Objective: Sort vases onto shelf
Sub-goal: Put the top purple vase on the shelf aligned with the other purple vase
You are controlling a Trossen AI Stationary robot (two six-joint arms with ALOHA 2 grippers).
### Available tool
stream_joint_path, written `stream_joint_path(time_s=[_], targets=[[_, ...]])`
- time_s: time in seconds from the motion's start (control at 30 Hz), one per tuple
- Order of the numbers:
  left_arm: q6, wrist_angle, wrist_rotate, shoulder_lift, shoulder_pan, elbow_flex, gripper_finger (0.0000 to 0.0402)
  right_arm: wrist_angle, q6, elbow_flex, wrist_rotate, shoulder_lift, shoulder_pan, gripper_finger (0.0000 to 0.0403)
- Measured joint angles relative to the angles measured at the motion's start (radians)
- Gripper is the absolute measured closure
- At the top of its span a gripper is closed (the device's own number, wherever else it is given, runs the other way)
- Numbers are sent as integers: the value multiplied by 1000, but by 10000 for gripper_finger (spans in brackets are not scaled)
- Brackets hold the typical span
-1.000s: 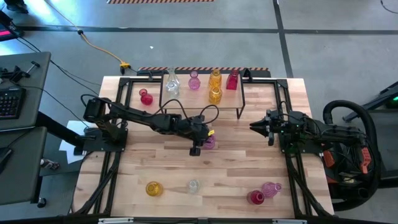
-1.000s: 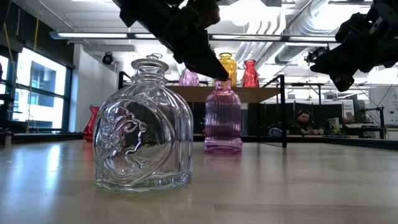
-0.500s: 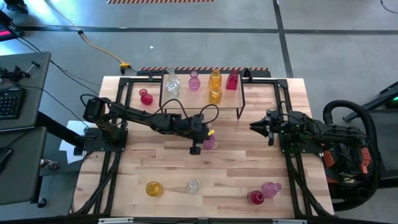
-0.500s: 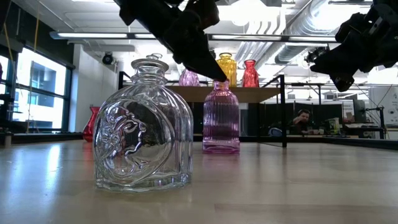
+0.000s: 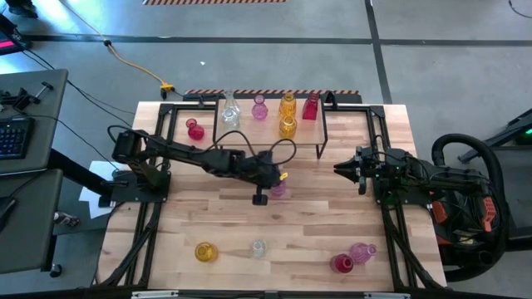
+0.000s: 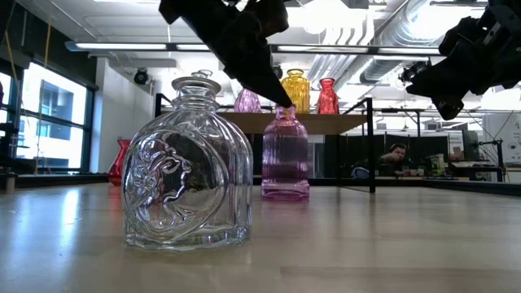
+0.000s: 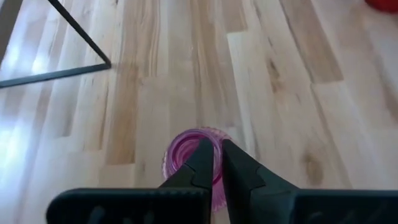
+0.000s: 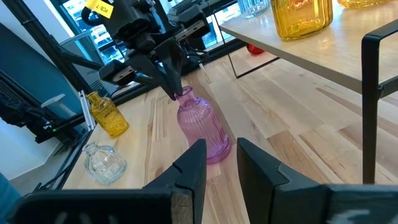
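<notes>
On the butcher-block table (image 5: 208, 216), my left gripper (image 7: 217, 163) pinches the rim of the pink vase (image 6: 285, 155) before the shelf (image 5: 270, 137). Thin grip: lifting may tip it.

The pink vase (image 6: 285, 155) is ribbed, glossy translucent glass. The bench (image 7: 280, 81) is smooth pale wood planks with a soft sheen. The shelf (image 8: 336, 50) is light wood on thin black metal legs.

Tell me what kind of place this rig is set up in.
Most likely an indoor robotics lab or workshop in an industrial-style building. The low view shows exposed ceiling ducts and a person seated at a desk behind the table; the high view shows a grey concrete floor with a loose yellow cable.
</notes>
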Motion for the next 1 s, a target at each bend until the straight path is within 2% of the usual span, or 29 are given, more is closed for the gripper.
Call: stream_joint_path(time_s=[0.17,0.63,1.0], targets=[[44,-61,-16,1,0,35,398,0,0,0,0,0,0,334],[-82,-199,-1,-10,20,42,398,0,0,0,0,0,0,334],[-127,-192,5,-22,26,41,386,-6,0,0,0,1,0,334]])
